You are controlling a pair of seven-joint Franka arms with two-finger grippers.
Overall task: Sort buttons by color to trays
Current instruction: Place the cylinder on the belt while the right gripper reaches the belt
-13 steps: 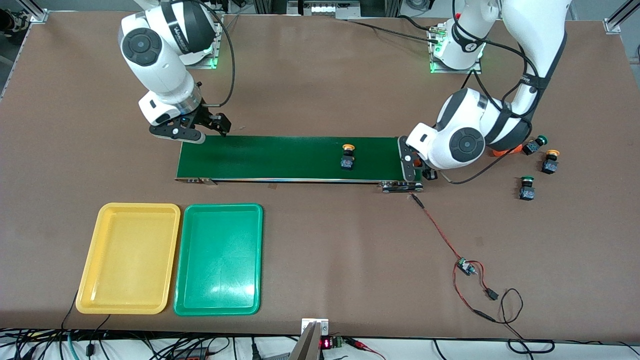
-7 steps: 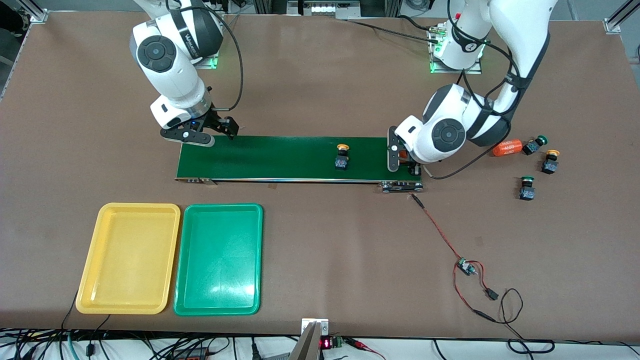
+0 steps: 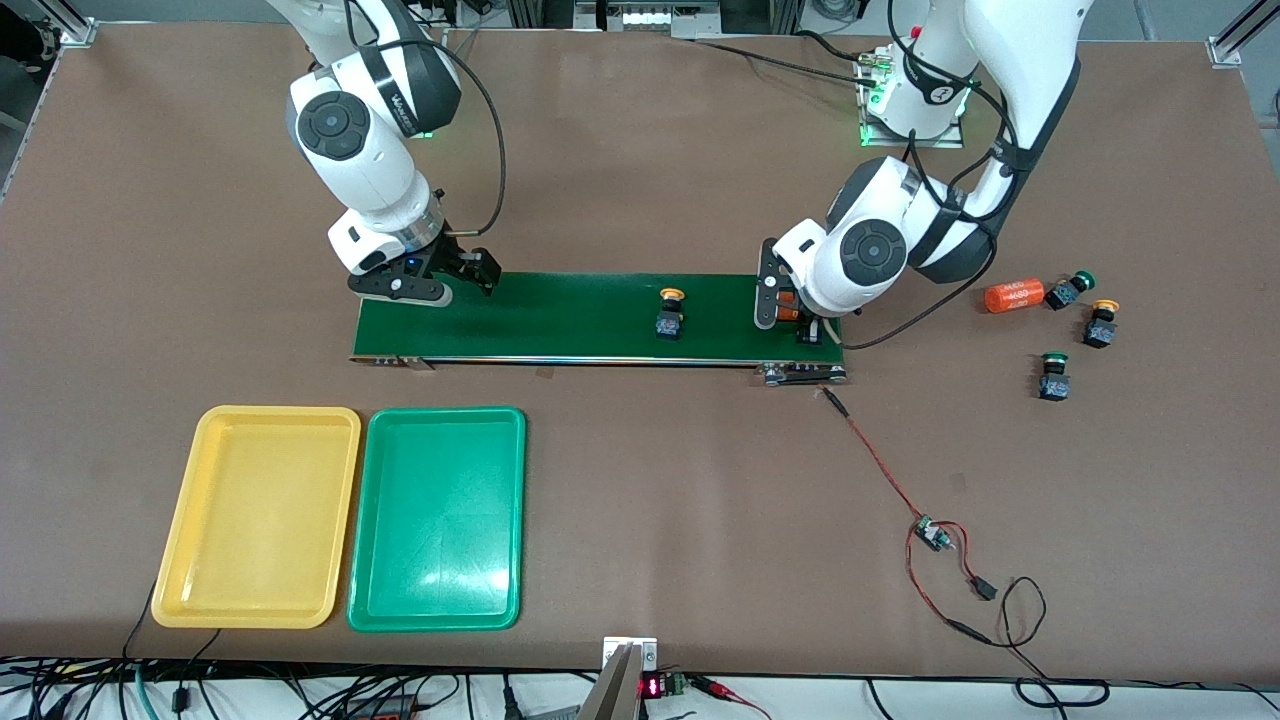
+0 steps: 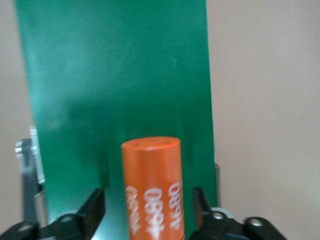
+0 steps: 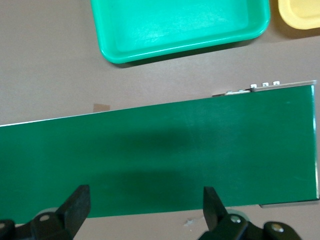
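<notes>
While the left arm bends down from its base to the conveyor belt (image 3: 590, 316), its left gripper (image 3: 790, 315) hangs over the belt's end nearest that arm, with an orange cylinder (image 4: 151, 187) printed "4680" lying between its spread fingers (image 4: 92, 210). In the left wrist view a gap shows on each side of the cylinder, so the fingers seem not to press it.

The right arm reaches down to the belt's other end, where the right gripper (image 3: 425, 285) hovers with its fingers (image 5: 77, 205) wide apart and nothing between them.

A yellow-capped button (image 3: 670, 312) stands on the belt between the two grippers, nearer the left one and apart from both. Three more buttons lie on the table toward the left arm's end, off the belt: a green-capped button (image 3: 1070, 289) just beside a second orange cylinder (image 3: 1014, 297), another yellow-capped button (image 3: 1100, 323) near it, and another green-capped button (image 3: 1053, 376) nearer the camera.

The yellow tray (image 3: 256, 516) and the green tray (image 3: 437, 518) sit side by side, nearer the camera than the belt, holding nothing.
</notes>
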